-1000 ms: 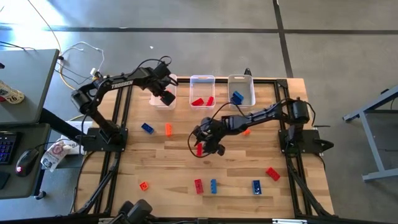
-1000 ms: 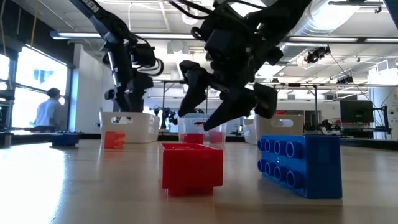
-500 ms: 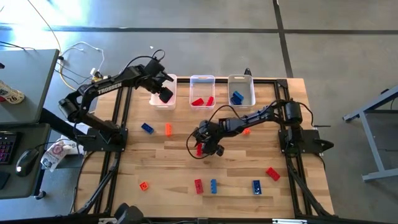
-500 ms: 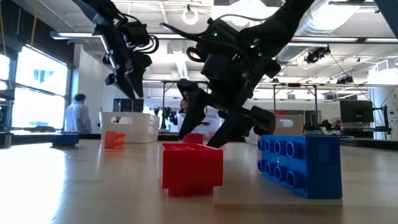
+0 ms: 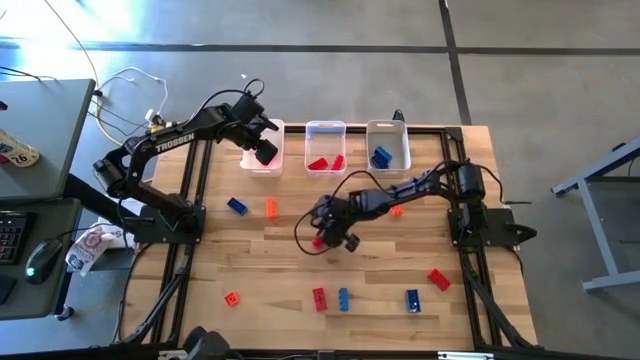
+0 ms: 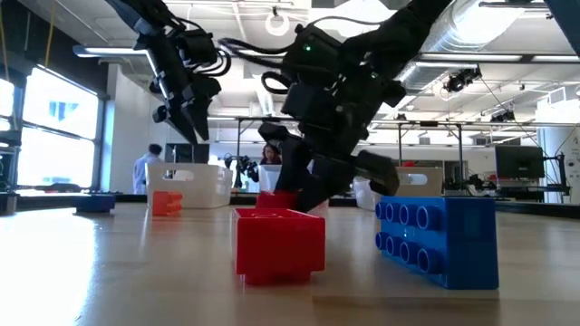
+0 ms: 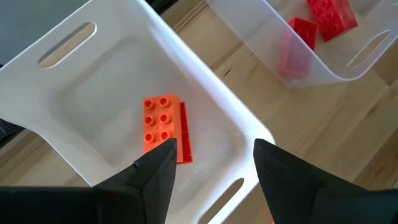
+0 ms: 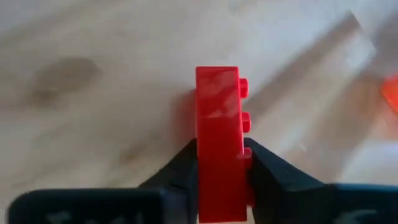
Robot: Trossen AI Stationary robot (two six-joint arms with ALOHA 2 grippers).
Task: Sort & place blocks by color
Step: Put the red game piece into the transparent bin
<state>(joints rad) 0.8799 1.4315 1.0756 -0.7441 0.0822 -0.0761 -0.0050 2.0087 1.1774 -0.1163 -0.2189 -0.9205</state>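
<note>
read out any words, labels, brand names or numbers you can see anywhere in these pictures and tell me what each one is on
"TROSSEN": white letters along the left arm, high view.
"16", or possibly "76": on a round white tag on the desk at the picture's left edge.
White packet beside the table: has print, too small to read.
Blocks and bins: no text visible.

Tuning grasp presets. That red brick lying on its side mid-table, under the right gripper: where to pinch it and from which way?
Pinch the red brick across its thin width, one finger on the smooth base face, the other on the studded face, coming down from above. It lies on its side with the studs pointing sideways, leaving two flat parallel faces. The right gripper already straddles it this way.
</note>
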